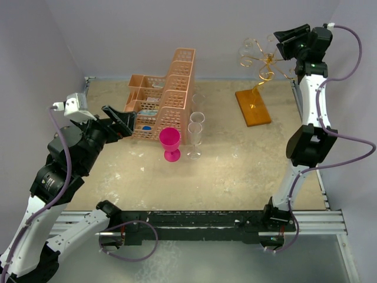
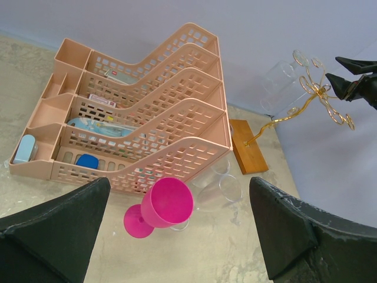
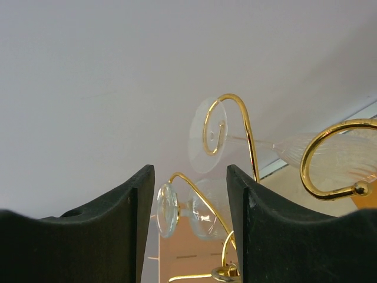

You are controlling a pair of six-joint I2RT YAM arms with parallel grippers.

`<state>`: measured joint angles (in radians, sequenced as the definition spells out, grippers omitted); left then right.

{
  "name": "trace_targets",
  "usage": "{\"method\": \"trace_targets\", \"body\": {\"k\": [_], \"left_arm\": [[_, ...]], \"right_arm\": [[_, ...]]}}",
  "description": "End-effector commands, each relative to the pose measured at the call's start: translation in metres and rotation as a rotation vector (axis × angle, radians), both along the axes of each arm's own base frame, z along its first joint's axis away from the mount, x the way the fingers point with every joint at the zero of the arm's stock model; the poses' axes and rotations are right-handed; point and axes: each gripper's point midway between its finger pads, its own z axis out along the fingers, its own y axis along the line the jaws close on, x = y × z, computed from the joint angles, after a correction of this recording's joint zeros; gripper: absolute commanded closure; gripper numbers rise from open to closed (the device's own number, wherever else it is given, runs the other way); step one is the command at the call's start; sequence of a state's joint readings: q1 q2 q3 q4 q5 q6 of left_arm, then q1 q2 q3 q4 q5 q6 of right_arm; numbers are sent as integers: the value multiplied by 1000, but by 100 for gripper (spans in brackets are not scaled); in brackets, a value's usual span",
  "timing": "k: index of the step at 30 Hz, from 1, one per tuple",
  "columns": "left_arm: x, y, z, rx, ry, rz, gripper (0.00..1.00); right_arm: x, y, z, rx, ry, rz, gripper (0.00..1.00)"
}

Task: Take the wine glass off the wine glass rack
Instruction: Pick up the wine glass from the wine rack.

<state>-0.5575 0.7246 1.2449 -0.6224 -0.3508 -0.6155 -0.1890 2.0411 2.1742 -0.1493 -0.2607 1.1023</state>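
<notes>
Gold wire forms the wine glass rack [image 1: 259, 73], which stands on its flat orange base [image 1: 253, 107] near the far right corner of the sandy worktop [image 1: 235, 171]. Its thin stem leans and ends in curled spiral arms at the top. Clear glasses hang among those curls with their round feet caught in the wire. The right gripper [image 1: 280, 45] is raised high at the far right edge, level with the spirals and just beside them, with its black fingers pointing left toward the wire. Its claw is partly apart, at a middling width, and nothing is pinched between the fingers. In the right wrist view a wine glass [image 3: 168, 209] shows through the gap, hanging on a lower curl beyond the fingertips. A second glass foot sits inside a higher curl, and a ribbed bowl lies to the right. Whether the fingers touch any wire cannot be told. The left gripper [image 1: 121, 122] hovers over the left side of the worktop with its claw spread wide and empty, aimed at a peach lattice basket [image 1: 171, 88] near the far edge, left of centre. A bright pink goblet [image 1: 169, 143] stands just in front of the basket. Clear glasses [image 1: 195, 132] stand upright in a short row just to its right, well apart from the rack.
</notes>
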Motion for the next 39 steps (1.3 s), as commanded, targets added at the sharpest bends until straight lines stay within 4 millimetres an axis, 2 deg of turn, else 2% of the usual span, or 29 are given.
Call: {"method": "trace_targets", "body": {"k": [1, 7, 13, 27, 39], "left_arm": [[2, 0, 12, -3, -45, -2, 1], [2, 0, 12, -1, -44, -3, 1], [0, 1, 13, -3, -49, 0, 1], [-2, 2, 11, -5, -46, 0, 1], [-2, 3, 11, -7, -48, 0, 1]], "right_arm": [[-3, -1, 32, 6, -95, -8, 46], [1, -2, 31, 34, -98, -17, 52], [1, -5, 31, 35, -97, -34, 51], [10, -11, 5, 54, -44, -65, 50], [17, -14, -4, 94, -35, -84, 55]]}}
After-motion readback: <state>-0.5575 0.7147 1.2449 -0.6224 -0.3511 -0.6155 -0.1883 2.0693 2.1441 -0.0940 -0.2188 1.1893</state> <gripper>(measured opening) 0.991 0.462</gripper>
